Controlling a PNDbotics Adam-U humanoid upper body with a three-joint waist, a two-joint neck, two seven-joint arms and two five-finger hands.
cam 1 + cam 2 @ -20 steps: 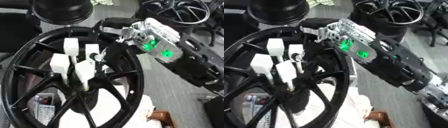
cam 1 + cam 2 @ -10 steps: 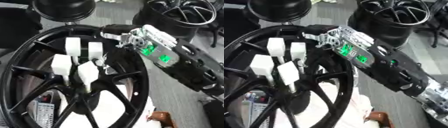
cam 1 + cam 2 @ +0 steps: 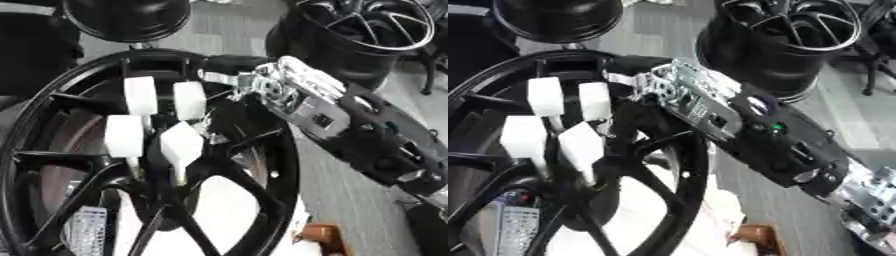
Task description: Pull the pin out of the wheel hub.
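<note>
The black wheel hub (image 3: 282,167) lies flat and fills the left of both views. Several white block-headed pins (image 3: 181,144) stand on thin stems around its centre. My right arm comes in from the right, silver wrist (image 3: 267,87) over the rim. My right hand (image 3: 636,112) reaches down inside the wheel, right beside the nearest white pins. It is dark against the dark spokes, so its grip is hidden. A small metallic piece (image 3: 206,120) shows between the hand and the pins. My left hand is out of view.
Two more black wheels stand at the back, one top left (image 3: 131,20) and one top right (image 3: 367,30). White cloth (image 3: 227,210) lies under the hub. A grey keypad-like thing (image 3: 87,235) and a brown thing (image 3: 319,235) sit near the bottom.
The green lights on my right wrist have gone dark. The hand stays at the hub centre and the white pins have turned slightly counterclockwise with the wheel.
</note>
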